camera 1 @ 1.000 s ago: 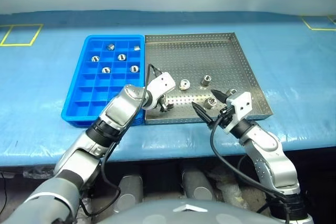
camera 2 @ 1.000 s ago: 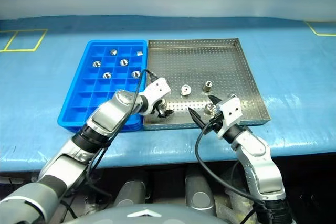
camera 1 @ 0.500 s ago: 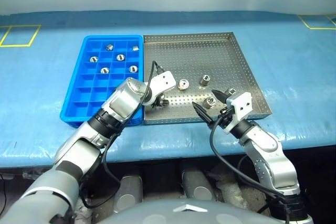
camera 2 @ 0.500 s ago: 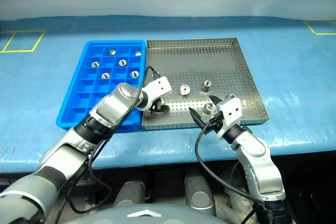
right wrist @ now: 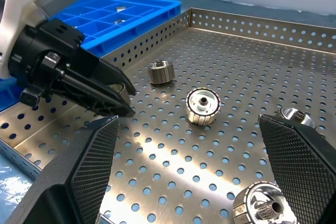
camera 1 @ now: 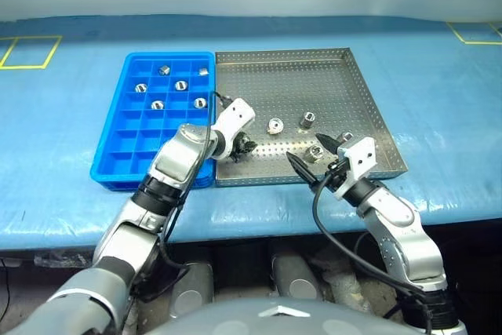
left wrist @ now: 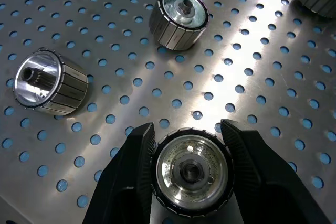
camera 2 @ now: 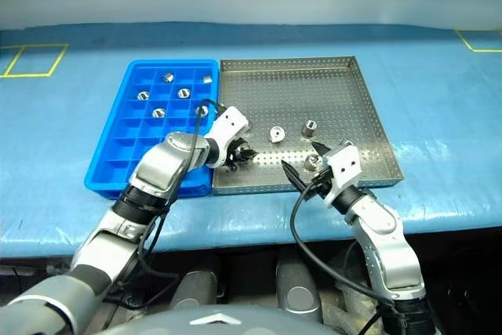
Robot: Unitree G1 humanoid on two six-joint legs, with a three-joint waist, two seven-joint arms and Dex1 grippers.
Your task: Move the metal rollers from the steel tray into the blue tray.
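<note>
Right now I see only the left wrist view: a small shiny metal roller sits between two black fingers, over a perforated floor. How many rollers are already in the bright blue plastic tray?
Observer: Six metal rollers sit in the bright blue plastic tray, all in its three far rows.
Operator: And where is the other gripper, please?
Observer: The right gripper hovers open over the near right part of the square perforated steel tray, close to a loose roller.
</note>
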